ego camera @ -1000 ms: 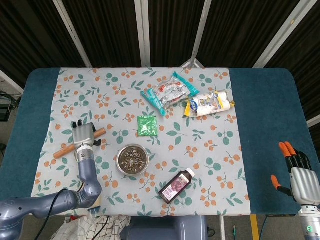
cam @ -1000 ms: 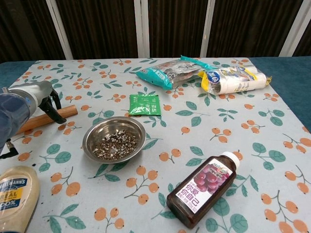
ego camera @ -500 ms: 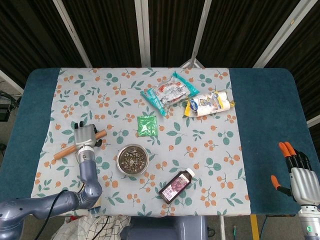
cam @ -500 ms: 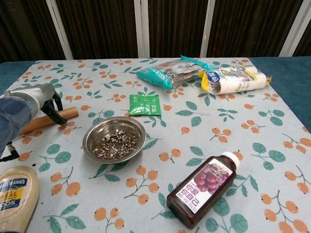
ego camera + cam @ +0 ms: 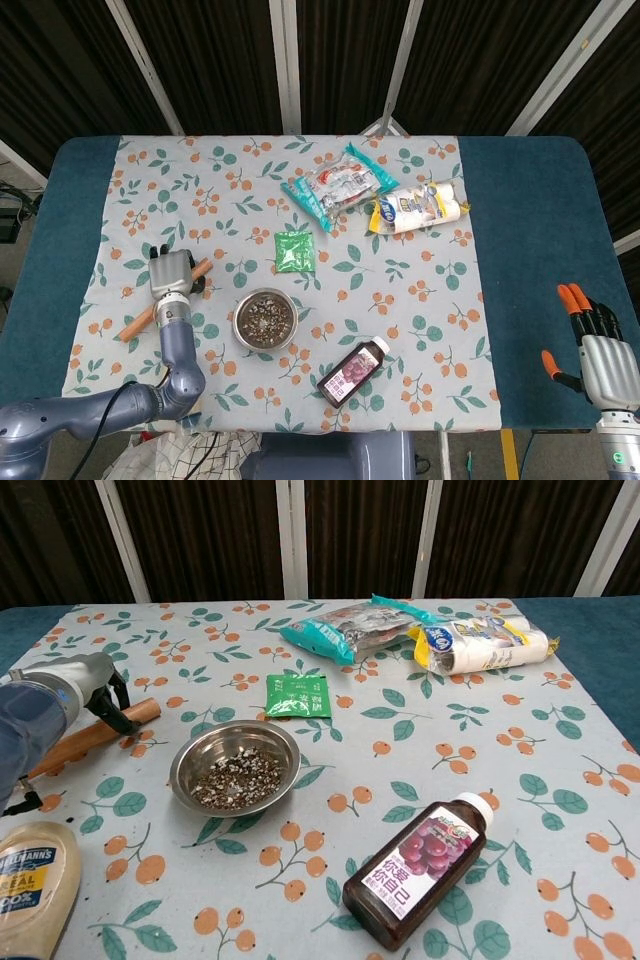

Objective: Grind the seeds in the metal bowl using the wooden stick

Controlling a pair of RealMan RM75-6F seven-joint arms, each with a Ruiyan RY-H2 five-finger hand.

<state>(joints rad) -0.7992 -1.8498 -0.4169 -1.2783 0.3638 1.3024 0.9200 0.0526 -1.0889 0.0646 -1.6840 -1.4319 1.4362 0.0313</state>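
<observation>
The metal bowl (image 5: 238, 320) (image 5: 180, 770) sits near the front of the flowered cloth, with dark seeds (image 5: 266, 318) (image 5: 238, 778) in it. Left of it lies the wooden stick (image 5: 140, 322) (image 5: 88, 738), slanting from near left to far right. My left hand (image 5: 172, 275) (image 5: 85, 680) grips the stick near its far end, dark fingers wrapped over it. The stick's tip stands clear of the bowl. At the lower right, off the cloth, my right hand (image 5: 603, 355) holds nothing, its fingers apart.
A purple juice bottle (image 5: 353, 370) (image 5: 420, 870) lies right of the bowl. A green packet (image 5: 294, 250) (image 5: 294, 695) lies behind the bowl, with two snack bags (image 5: 338, 187) (image 5: 417, 208) further back. A mayonnaise bottle (image 5: 30, 885) lies at the near left.
My left hand has shifted slightly toward the bowl with the stick. The stick has swung, its near end moving closer to the front edge. The right hand is unchanged.
</observation>
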